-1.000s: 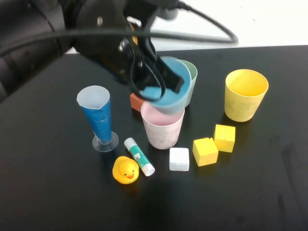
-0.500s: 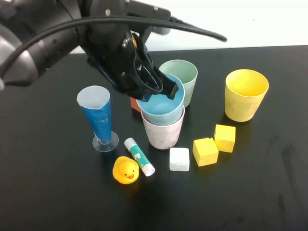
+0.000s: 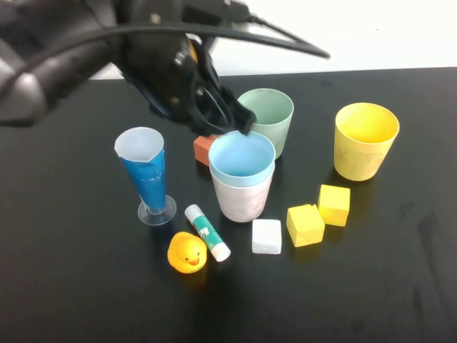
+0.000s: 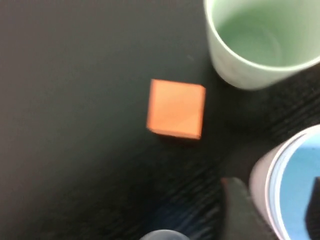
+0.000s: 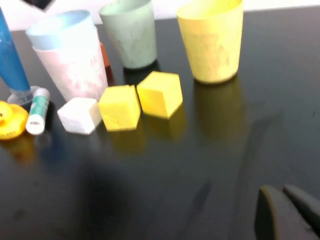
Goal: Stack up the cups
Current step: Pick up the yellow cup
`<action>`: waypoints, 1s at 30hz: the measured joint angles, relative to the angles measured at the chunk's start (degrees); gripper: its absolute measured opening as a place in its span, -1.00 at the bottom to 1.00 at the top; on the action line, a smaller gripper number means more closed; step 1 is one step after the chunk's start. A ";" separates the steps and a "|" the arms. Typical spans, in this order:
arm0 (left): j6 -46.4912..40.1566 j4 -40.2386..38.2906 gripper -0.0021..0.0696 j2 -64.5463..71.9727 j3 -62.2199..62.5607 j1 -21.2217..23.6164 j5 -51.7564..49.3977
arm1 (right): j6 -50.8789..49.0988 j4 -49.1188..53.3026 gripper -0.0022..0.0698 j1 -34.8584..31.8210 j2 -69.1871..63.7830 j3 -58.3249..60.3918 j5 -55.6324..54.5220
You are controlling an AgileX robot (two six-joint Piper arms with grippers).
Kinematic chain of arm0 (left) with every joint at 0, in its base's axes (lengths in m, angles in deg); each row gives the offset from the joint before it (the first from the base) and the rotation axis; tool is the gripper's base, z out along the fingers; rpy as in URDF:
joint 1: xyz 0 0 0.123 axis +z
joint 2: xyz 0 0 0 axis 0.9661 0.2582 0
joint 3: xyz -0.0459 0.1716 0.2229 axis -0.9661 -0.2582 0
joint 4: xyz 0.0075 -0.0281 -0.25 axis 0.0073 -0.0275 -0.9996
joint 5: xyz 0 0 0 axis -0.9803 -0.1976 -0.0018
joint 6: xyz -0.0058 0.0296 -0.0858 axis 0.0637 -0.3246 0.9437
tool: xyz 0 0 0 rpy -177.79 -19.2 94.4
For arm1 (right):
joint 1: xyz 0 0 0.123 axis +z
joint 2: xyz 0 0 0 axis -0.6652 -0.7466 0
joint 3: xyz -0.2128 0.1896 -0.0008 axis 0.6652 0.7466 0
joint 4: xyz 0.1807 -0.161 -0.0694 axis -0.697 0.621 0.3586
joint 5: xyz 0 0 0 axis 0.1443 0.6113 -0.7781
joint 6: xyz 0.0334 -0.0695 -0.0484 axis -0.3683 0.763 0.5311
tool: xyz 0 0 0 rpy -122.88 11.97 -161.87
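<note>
The matte light blue cup (image 3: pixel 241 158) sits nested inside the pale pink cup (image 3: pixel 243 200) near the middle of the glossy black table (image 3: pixel 86 286), only its rim showing. The left end effector (image 3: pixel 227 118) hovers just behind that rim, fingers spread and gripping nothing. The mint green cup (image 3: pixel 270 118) and yellow cup (image 3: pixel 365 140) stand apart, upright and tapered. The right end effector (image 5: pixel 286 210) stays well above the table, fingers pressed together.
</note>
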 joint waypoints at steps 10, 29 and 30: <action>0.11 3.20 -0.92 -16.95 -10.67 0.00 7.78 | 5.60 7.27 -0.95 0.00 -25.14 -15.45 2.10; 0.92 3.73 -0.94 -50.39 -56.44 0.13 17.85 | 18.46 18.30 -0.95 7.46 -78.49 -74.78 29.68; 0.92 3.88 -0.94 -51.15 -57.65 0.13 18.09 | 17.54 20.49 -0.95 8.94 -81.15 -77.11 30.50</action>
